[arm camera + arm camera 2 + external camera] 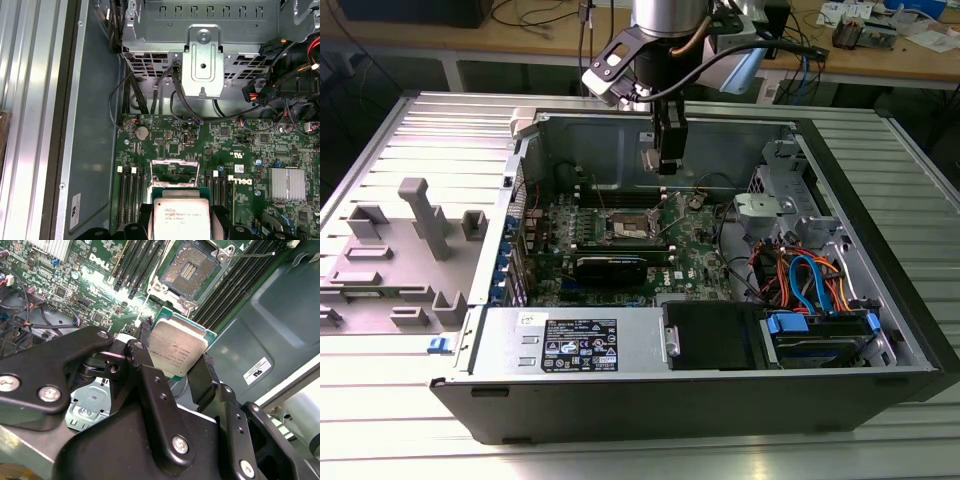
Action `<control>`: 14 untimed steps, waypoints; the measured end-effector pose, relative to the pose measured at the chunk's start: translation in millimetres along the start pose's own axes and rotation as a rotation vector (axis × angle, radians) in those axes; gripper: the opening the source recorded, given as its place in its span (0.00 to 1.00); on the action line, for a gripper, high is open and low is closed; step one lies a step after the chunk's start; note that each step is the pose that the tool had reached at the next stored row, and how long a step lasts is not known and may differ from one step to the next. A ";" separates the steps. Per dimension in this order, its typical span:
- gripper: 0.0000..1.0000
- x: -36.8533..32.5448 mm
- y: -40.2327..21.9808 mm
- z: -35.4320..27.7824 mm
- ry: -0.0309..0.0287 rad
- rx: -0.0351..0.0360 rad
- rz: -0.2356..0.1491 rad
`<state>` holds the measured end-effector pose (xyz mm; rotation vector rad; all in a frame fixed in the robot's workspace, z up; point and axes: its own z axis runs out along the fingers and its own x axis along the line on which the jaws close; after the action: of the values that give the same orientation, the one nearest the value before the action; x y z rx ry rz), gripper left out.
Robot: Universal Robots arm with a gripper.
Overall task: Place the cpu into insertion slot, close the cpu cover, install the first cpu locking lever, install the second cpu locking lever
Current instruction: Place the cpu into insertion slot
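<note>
My gripper [661, 158] hangs inside the open computer case, above the back part of the green board [695, 255]. It is shut on the cpu [180, 347], a square chip with a silver-grey top clamped by its edges between the black fingers [144, 337]. In the first wrist view the cpu [181, 220] shows held in the gripper [181, 226]. The insertion slot [192, 267] lies uncovered below, its contact field bare and apart from the chip; in the exterior view the insertion slot [625, 228] is below the gripper. The cpu cover [175, 169] stands raised. A thin wire lever [252, 255] sticks out beside the slot.
Long black memory slots [142, 262] flank the socket. A dark expansion card [610, 266], the power supply [580, 345] and a drive bay with coloured cables [810, 285] crowd the case. A grey fixture [415, 245] stands on the table at the exterior view's left.
</note>
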<state>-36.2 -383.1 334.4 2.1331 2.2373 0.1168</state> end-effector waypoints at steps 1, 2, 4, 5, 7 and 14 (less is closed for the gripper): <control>0.55 0.0 0.0 0.0 0.0000 0.0000 0.000; 0.55 0.0 0.0 0.0 0.0000 0.0000 0.000; 0.55 0.0 -0.4 0.0 0.0000 0.0000 0.000; 0.55 0.0 -1.2 0.2 0.0001 -0.0001 0.000; 0.55 0.2 -5.2 0.9 0.0000 0.0006 0.000; 0.55 0.8 -12.8 12.9 -0.0048 0.0006 0.057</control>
<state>-47.8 -382.6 320.4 2.1953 2.1752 0.1130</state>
